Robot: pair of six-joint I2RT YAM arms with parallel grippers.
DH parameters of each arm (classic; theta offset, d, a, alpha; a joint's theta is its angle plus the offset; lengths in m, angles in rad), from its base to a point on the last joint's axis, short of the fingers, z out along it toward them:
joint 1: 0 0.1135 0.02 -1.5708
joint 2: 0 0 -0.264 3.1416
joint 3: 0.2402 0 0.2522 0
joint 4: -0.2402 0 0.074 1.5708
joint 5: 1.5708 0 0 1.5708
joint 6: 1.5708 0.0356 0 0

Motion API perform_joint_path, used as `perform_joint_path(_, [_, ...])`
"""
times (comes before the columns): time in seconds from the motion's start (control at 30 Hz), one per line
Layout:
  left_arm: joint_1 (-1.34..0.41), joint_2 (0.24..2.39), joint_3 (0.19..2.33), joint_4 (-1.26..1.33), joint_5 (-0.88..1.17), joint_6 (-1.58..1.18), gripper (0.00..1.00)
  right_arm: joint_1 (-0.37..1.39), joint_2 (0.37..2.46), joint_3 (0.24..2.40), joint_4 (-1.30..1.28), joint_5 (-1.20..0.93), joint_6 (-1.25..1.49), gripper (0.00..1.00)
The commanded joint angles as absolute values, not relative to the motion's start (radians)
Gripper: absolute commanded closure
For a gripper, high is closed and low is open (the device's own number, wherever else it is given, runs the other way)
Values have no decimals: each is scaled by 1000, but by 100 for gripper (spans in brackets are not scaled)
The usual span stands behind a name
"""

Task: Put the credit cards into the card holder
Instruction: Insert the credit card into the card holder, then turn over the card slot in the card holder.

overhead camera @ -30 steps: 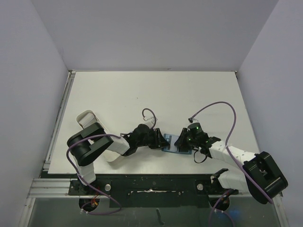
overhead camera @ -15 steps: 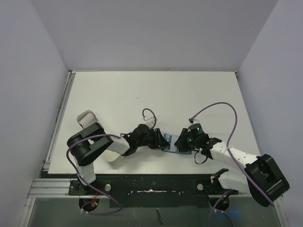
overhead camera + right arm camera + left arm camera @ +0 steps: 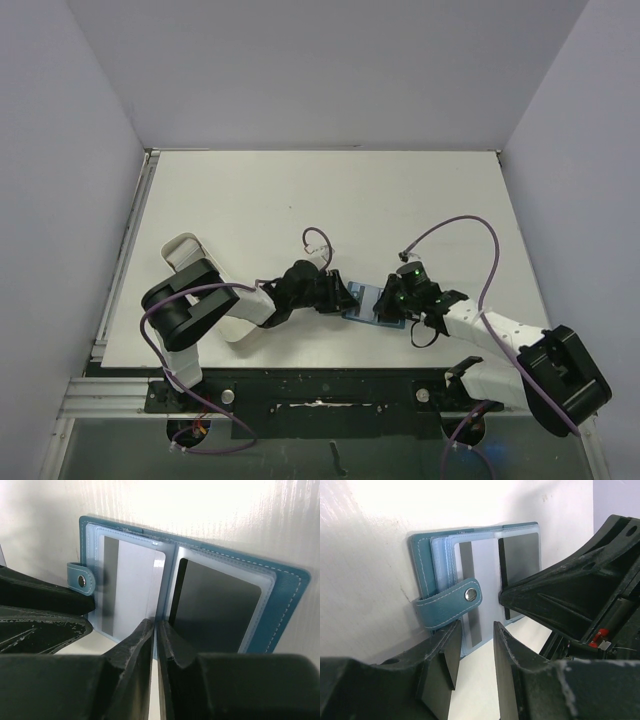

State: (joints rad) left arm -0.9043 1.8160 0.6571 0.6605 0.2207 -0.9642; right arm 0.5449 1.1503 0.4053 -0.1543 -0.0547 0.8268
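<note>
Top external: card holder lay open on tabletop; left pincer at its 9 o'clock, right pincer at 3, equally near.
Left wrist: left pincer part open, empty; card holder at 12.
Right wrist: right pincer nearly closed, contents unclear; fold at 12, long axis roughly 9–3.

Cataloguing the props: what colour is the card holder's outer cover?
The card holder is teal-blue with pale stitching; the right wrist view shows it best.

One card holder is lying open on one counter, holding two: a pale credit card and a dark credit card.
</note>
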Motion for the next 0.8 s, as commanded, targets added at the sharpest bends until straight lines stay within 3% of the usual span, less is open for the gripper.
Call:
perform_joint_path(0.0, [-905, 1792, 684, 652, 212, -953, 69, 551, 1184, 412, -114, -39, 820, 90])
perform_joint_path(0.4, [-905, 1796, 703, 642, 227, -943, 69, 552, 1212, 349, -91, -24, 837, 93])
perform_joint_path(0.77, [-907, 1813, 669, 864, 309, -1070, 71, 552, 1210, 314, -54, -29, 855, 93])
